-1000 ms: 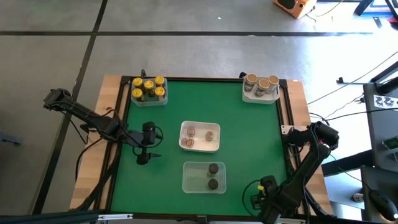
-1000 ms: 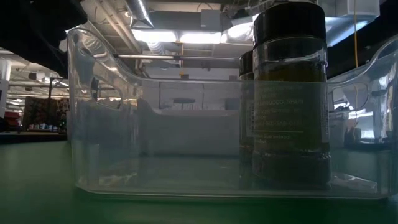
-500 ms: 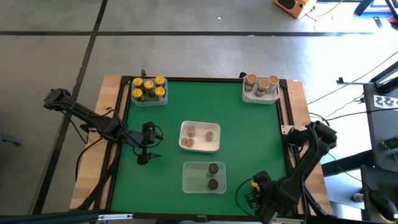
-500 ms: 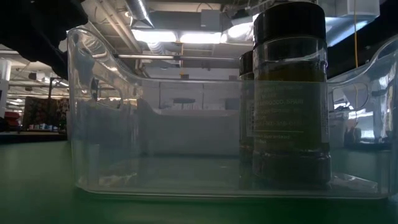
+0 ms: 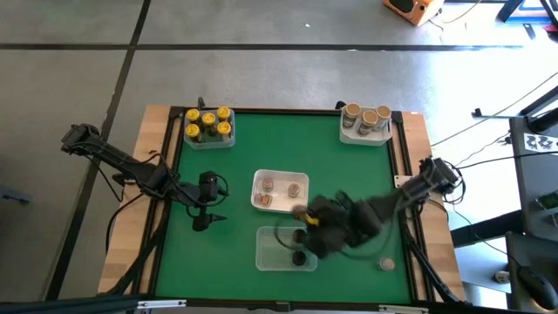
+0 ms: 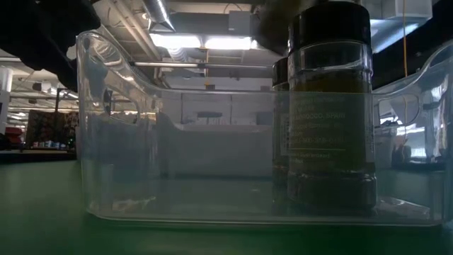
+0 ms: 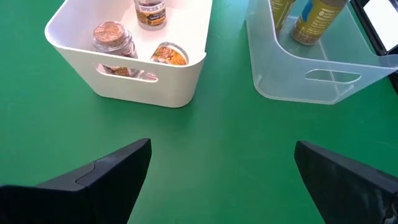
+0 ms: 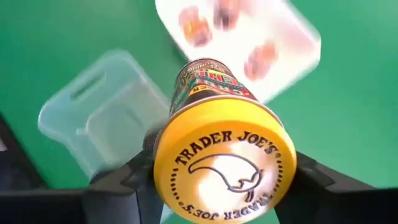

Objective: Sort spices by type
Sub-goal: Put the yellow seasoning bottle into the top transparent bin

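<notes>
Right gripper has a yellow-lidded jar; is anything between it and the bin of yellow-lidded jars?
Partly. The right gripper holds the yellow-lidded jar over the clear bin. The white bin borders the line to the yellow-lid bin; beyond it, bare mat.

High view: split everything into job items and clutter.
Job: yellow-lid jar in the right gripper jaws; binned yellow-lid jars; tan-lid jars; mixed jars in the white bin; dark-lid jars.
Lying about: orange box on the floor; cables; left gripper, waiting open.
</notes>
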Available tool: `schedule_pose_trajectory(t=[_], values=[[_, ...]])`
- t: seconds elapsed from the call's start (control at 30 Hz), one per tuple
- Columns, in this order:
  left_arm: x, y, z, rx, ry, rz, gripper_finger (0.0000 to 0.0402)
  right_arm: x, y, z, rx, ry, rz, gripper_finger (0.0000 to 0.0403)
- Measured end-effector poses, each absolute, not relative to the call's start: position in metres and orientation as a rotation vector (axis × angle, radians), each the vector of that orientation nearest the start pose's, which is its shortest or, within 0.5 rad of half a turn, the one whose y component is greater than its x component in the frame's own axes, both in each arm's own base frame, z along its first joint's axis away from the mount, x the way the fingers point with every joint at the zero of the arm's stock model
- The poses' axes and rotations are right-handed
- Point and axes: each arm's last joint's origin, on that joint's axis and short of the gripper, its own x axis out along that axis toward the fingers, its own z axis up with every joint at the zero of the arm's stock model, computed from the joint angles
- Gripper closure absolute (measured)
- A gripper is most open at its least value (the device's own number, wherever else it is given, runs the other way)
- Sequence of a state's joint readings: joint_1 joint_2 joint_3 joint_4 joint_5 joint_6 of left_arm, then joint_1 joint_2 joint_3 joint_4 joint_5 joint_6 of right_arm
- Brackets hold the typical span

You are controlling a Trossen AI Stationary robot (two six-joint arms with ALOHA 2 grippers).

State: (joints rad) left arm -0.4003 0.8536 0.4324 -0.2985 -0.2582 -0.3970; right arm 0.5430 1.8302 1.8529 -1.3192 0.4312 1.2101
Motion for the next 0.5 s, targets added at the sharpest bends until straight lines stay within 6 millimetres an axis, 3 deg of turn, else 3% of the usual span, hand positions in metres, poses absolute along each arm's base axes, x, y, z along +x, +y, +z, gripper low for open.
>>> schedule_pose_trajectory(t=[0.27,0.5], values=[[0.157,-0.053,0.194,-0.06,0.675,0.067,0.0009,0.364,0.096,0.342,0.231,0.898,-0.452,0.018],[0.16,-0.043,0.195,0.077,0.661,0.148,0.0009,0.388,0.013,0.343,0.085,0.879,-0.482,0.018]])
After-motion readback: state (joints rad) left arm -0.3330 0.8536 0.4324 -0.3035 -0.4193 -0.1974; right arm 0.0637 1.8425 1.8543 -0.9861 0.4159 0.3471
